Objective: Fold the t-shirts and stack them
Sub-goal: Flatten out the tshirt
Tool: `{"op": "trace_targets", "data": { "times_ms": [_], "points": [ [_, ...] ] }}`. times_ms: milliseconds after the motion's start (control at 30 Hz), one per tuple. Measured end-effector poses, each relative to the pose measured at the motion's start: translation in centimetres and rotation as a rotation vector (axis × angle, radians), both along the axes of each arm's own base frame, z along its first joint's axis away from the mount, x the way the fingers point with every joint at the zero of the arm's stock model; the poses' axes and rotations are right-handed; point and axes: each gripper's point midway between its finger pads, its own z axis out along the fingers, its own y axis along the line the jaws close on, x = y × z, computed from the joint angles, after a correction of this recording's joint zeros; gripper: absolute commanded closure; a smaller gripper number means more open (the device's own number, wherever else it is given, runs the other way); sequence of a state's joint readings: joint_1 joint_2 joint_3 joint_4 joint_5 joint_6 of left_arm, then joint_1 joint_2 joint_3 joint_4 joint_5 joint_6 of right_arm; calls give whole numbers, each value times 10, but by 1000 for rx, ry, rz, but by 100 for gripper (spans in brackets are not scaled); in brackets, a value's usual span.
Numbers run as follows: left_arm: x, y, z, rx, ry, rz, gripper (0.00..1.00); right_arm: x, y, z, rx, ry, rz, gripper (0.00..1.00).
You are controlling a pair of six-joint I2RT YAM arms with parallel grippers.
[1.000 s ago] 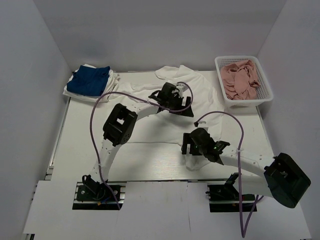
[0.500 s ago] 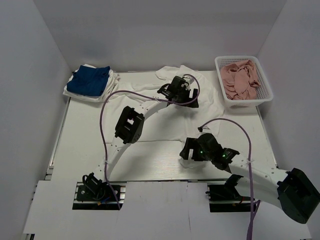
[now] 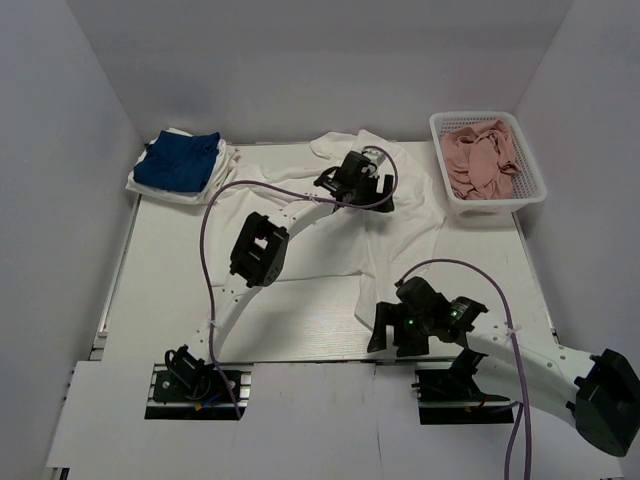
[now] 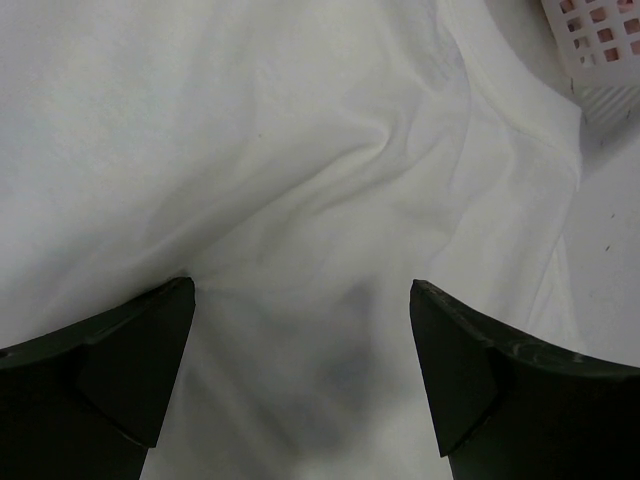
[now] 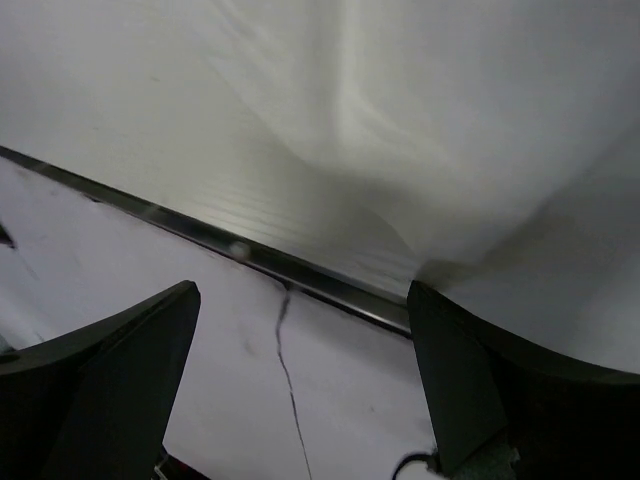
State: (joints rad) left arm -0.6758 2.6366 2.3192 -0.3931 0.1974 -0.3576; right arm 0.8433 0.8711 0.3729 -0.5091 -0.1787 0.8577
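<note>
While the top view is taking in the whole worktop (image 3: 160,260), three t-shirts are lying on it. One large white t-shirt (image 3: 400,235) is lying wrinkled from the far middle down toward the near edge. In the far left corner one blue t-shirt (image 3: 180,162) is resting folded on one folded white t-shirt (image 3: 147,186). One white basket (image 3: 500,203) is standing at the far right and is holding pink cloth (image 3: 480,155). The left gripper (image 3: 372,195) is hanging over the far part of the large white t-shirt, and the right gripper (image 3: 393,342) is hanging at the near edge of the worktop, beside the near hem of this shirt.

From the left wrist, the left gripper (image 4: 302,300) is showing its two jaws wide apart, holding nothing, with the large white t-shirt (image 4: 330,180) creased under them and one corner of the basket (image 4: 600,40) at the upper right.

From the right wrist, the right gripper (image 5: 300,300) is also keeping two jaws apart and empty, above the metal edge strip (image 5: 250,255), while the large white t-shirt (image 5: 450,120) is filling the upper part.
</note>
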Motion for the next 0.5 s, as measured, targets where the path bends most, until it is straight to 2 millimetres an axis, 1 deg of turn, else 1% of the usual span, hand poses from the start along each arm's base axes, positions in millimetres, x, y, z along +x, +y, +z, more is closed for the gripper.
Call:
{"op": "trace_targets", "data": {
  "times_ms": [100,167,267,400,500],
  "points": [
    [-1,3,1,2,-17,-16,0,-7,-15,-2,-101,52,-16,10],
    [-2,7,1,12,-23,-24,0,-5,-26,2,-166,46,-34,10],
    [-6,12,2,26,-23,-44,0,10,-30,16,-195,-32,-67,10],
    [-15,21,4,45,-5,-79,0,41,-29,40,-165,-193,-150,10],
    [-25,31,8,68,13,-93,0,51,-35,38,-202,-221,-204,10]
  ]
}}
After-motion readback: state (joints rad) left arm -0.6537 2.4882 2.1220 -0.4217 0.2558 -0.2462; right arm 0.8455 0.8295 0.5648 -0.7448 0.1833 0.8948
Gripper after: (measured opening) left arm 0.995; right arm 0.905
